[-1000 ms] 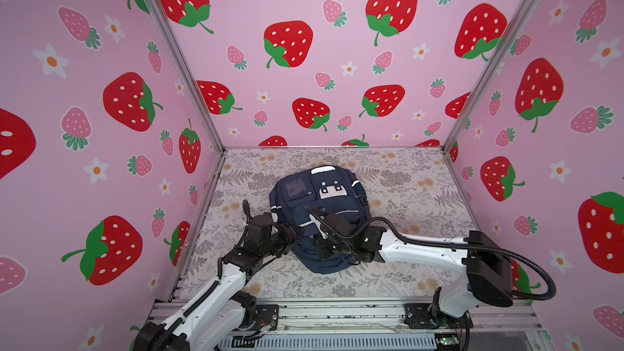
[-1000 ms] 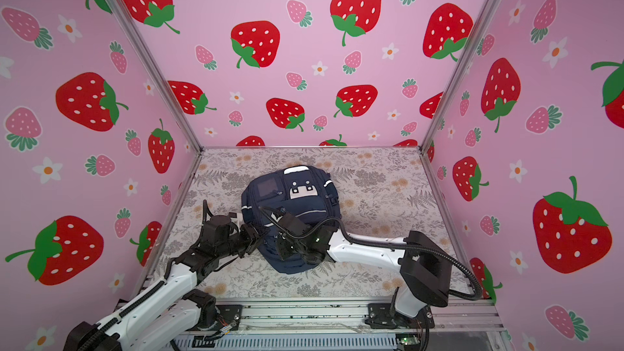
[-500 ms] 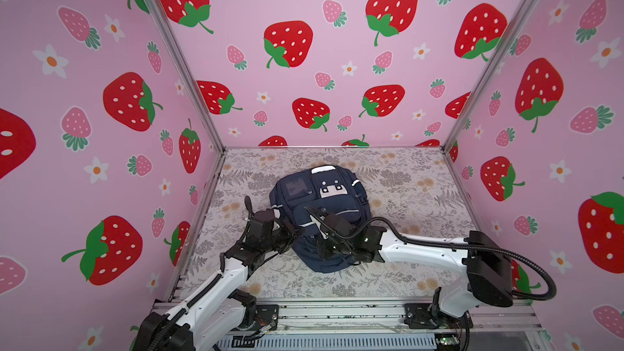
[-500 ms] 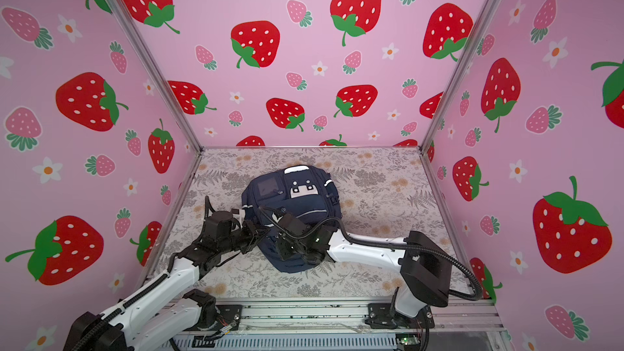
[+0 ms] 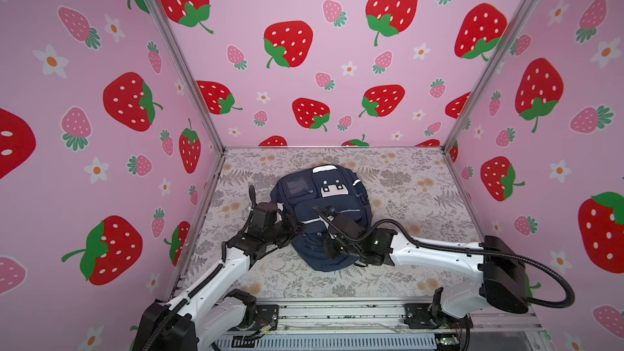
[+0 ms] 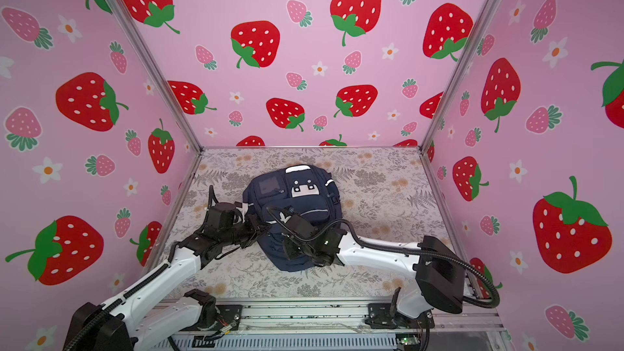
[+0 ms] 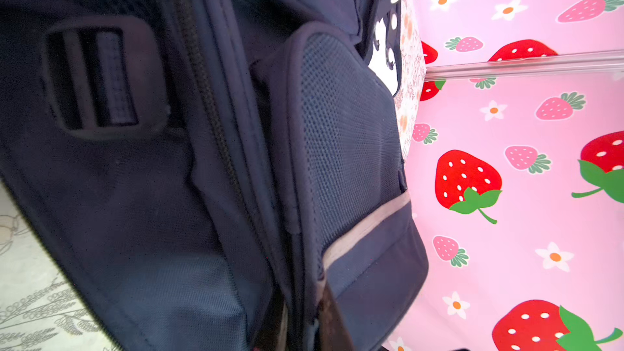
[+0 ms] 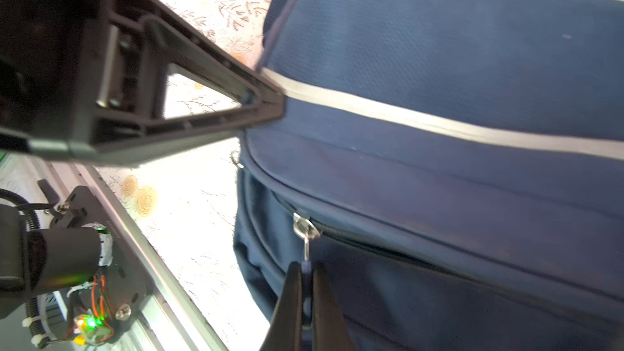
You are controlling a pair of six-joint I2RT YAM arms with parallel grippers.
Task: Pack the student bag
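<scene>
- The right pincer [image 8: 305,276] is clamped on the zip pull [image 8: 306,248] of a front pocket, its jaws pressed together around the tab.
- The left pincer [image 8: 275,104] pinches the student bag [image 5: 304,197] at its side seam, fingertips meeting on the fabric at the end of a silver stripe [image 8: 439,124].
- The navy bag lies flat between the two arms, its white face patch [image 5: 333,190] upward, near the middle of the floral table [image 5: 422,197].

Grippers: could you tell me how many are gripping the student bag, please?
2. The left gripper pinches the student bag where a silver stripe ends; the right gripper is shut on its zipper pull.
</scene>
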